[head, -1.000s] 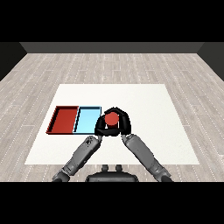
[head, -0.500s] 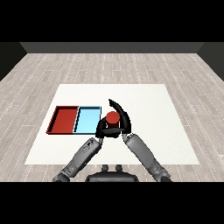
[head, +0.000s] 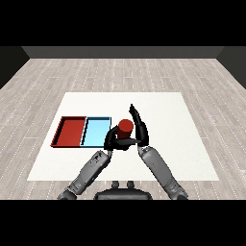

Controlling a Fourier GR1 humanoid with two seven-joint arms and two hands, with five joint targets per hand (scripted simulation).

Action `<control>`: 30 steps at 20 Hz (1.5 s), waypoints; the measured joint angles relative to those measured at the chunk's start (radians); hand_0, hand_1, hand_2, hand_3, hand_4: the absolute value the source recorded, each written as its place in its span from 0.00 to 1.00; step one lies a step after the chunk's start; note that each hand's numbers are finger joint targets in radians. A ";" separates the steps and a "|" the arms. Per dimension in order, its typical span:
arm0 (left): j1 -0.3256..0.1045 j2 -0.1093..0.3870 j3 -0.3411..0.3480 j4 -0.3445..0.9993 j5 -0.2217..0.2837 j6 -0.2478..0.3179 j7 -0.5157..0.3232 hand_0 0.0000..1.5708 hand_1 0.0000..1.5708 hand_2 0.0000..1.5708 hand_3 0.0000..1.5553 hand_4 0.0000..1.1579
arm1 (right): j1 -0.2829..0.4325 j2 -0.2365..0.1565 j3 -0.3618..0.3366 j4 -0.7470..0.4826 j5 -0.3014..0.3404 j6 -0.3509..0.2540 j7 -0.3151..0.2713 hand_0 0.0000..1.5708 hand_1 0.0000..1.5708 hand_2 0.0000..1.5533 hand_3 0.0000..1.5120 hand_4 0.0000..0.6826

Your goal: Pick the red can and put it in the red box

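The white counter [head: 192, 144] carries everything, with both trays set at its left half, side by side and touching: the red tray [head: 69, 132] outermost, the blue tray [head: 96, 132] between it and the robot hands. That layout means the can must cross over the blue tray to reach its goal.

Both forearms come in from the lower corners and meet just right of the blue tray. The right robot hand [head: 137, 126] stands with its fingers straight and pointing up, spread away from the can rather than wrapped round it; it sits just beside the can's right side, having just let go of it to the left hand. The left robot hand [head: 114, 139] is curled round the lower part of the can from the left, which makes sense since the left arm has the shorter reach to the trays.

The red can [head: 126, 127] is upright between the two hands, its top showing above the fingers, near the blue tray's right edge and not in either tray. Whether it rests on the counter or is lifted I cannot tell. The step in hand looks like a handover to the left, with carrying still to do
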 measured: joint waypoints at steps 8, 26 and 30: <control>-0.005 0.009 0.044 -0.024 -0.042 -0.019 0.040 1.00 1.00 1.00 0.94 0.98 | 0.048 -0.030 -0.113 -0.078 -0.063 0.077 -0.036 0.00 0.00 0.00 0.00 0.00; -0.057 0.291 0.329 0.029 -0.101 -0.084 0.187 1.00 1.00 0.99 0.94 0.98 | 0.458 -0.192 -0.343 -0.309 -0.195 0.224 -0.150 0.00 0.00 0.00 0.00 0.00; -0.049 0.388 0.393 0.133 -0.126 -0.101 0.194 1.00 1.00 0.99 0.95 0.98 | 0.474 -0.194 -0.372 -0.282 -0.215 0.243 -0.174 0.00 0.00 0.00 0.00 0.00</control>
